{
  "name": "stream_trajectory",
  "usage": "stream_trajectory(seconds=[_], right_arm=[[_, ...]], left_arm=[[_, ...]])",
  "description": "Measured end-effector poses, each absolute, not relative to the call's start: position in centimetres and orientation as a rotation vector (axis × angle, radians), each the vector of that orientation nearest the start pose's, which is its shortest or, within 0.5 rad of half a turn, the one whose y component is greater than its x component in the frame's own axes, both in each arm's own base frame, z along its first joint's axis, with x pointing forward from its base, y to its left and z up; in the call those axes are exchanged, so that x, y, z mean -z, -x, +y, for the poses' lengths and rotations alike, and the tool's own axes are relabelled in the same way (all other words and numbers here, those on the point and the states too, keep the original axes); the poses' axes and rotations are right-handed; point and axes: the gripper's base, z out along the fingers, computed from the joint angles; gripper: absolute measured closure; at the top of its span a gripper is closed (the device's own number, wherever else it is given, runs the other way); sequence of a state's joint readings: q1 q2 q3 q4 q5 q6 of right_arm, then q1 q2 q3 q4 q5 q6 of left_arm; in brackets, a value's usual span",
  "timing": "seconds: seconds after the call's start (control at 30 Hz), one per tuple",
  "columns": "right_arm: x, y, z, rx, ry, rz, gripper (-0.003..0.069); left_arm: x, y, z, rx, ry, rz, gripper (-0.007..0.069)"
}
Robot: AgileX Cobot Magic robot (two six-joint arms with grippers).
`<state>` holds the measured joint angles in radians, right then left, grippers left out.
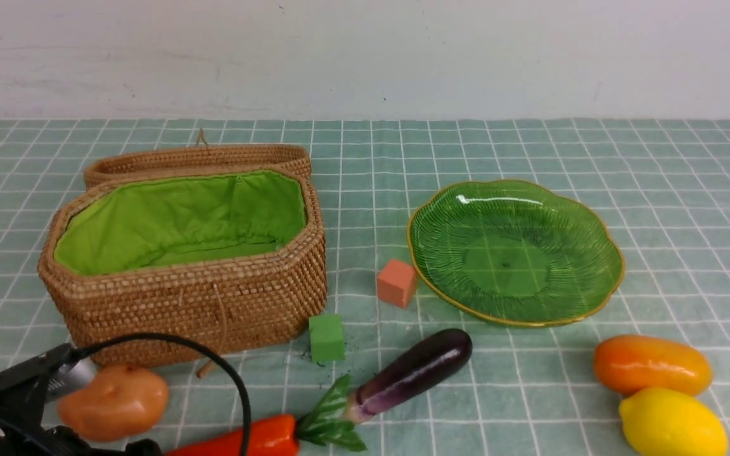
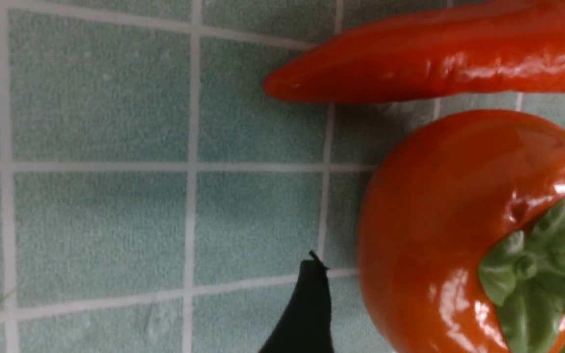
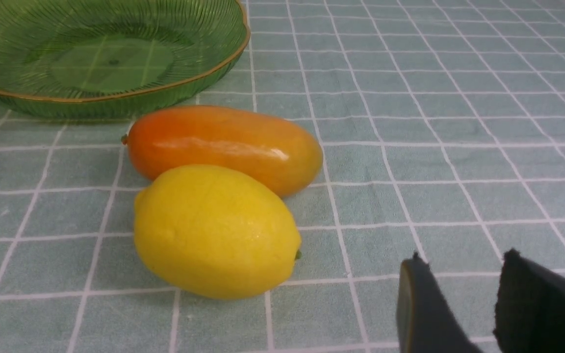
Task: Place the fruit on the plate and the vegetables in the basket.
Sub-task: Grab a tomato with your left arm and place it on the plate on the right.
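At the near-left edge, left hand (image 2: 451, 260) wide astride cut-off persimmon (image 2: 439, 206); right hand (image 3: 463, 256) narrow, empty.

Green ribbed gold-rimmed plate (image 1: 511, 253), yellow lemon (image 1: 672, 423), purple eggplant (image 1: 416, 370), white-gridded teal tablecloth (image 1: 656, 164)

Checked tablecloth (image 1: 656, 190) carries basket (image 1: 213, 304), plate (image 1: 441, 234), 2 cubes (image 1: 396, 282) (image 1: 326, 337), eggplant (image 1: 419, 370), carrot (image 1: 257, 437), potato (image 1: 115, 402), persimmon (image 2: 449, 235), mango (image 1: 652, 365), lemon (image 1: 672, 423).

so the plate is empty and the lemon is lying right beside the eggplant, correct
No: the plate is empty, but the lemon lies beside the mango, not the eggplant, which is farther left. The right wrist view shows it.
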<state>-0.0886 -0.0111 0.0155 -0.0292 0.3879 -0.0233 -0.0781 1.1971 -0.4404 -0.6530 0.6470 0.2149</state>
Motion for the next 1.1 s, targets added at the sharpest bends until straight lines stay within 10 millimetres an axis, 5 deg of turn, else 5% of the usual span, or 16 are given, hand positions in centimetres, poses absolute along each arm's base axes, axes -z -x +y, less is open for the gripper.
stream_trajectory(seconds=[0.27,0.73,1.0,1.1], right_arm=[[-17.4,-5.2,-0.6,0.106,-0.044,1.877,0.0417],[-17.4,-5.2,-0.6,0.106,-0.044,1.877,0.0417],[-17.4,-5.2,-0.6,0.106,-0.044,1.877,0.0417],[-17.4,-5.2,-0.6,0.106,-0.044,1.877,0.0417]], left_arm=[[-15.8,-18.6,-5.8,0.813,0.450,2.880,0.0086],[-16.9,-19.3,-6.4,0.892,0.265,2.961,0.0185],[-21.6,-20.0,-7.1,1.008,0.118,2.856,0.0183],[-24.9,-20.3,-7.4,1.055,0.048,2.769,0.0183]])
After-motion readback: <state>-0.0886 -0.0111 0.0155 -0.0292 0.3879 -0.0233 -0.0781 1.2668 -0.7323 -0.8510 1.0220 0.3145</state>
